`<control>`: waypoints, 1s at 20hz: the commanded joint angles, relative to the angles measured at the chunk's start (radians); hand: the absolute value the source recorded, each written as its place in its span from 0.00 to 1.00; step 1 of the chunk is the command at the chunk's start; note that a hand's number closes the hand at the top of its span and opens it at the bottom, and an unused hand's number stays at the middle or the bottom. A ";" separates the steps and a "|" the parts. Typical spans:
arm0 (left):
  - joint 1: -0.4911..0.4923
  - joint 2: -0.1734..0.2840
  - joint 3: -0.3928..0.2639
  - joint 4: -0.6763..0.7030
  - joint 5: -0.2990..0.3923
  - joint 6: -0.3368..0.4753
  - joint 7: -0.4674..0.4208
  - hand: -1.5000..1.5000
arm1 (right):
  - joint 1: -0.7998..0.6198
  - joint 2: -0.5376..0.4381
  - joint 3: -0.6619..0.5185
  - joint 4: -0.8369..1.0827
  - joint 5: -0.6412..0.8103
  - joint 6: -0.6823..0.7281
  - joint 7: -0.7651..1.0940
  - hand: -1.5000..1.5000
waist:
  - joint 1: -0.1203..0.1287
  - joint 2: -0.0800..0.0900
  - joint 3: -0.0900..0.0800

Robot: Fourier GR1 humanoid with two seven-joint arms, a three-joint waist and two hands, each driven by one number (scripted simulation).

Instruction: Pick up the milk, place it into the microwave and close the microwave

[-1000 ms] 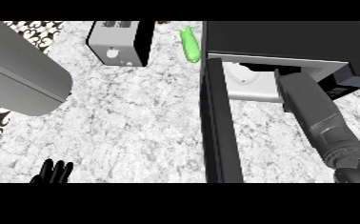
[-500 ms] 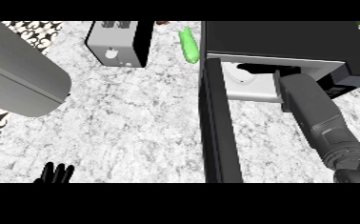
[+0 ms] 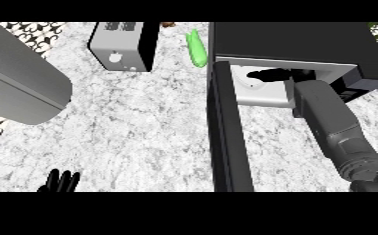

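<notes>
In the head view, your right arm (image 3: 332,124) reaches into the open microwave (image 3: 295,44). Its hand is visible inside but the milk is hidden, so you cannot tell the grasp. Your left hand (image 3: 60,181) rests at the lower edge, fingers straight. Placing looks underway; next, withdraw and swing the door (image 3: 225,129) shut.

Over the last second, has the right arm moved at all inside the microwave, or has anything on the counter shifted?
The right hand has shifted slightly. The grey right forearm still reaches into the open black microwave, with its hand visible inside the cavity. The microwave door remains open. The black left hand still rests at the lower left edge, and the silver toaster and green cucumber-like vegetable sit where they were.
</notes>
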 commanded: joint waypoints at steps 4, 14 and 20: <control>-0.021 -0.026 -0.040 0.017 -0.032 0.018 0.022 0.00 | 0.180 -0.027 -0.017 -0.022 -0.032 0.092 -0.097 0.00 | -0.083 -0.021 0.013; 0.007 -0.004 -0.053 -0.013 -0.032 0.012 0.043 0.00 | 0.313 0.042 -0.017 -0.050 -0.062 0.188 -0.126 0.00 | -0.073 -0.020 0.013; -0.029 0.026 -0.050 0.005 0.015 -0.047 0.036 0.00 | 0.451 0.068 -0.021 -0.096 -0.089 0.261 -0.216 0.00 | -0.099 -0.025 0.012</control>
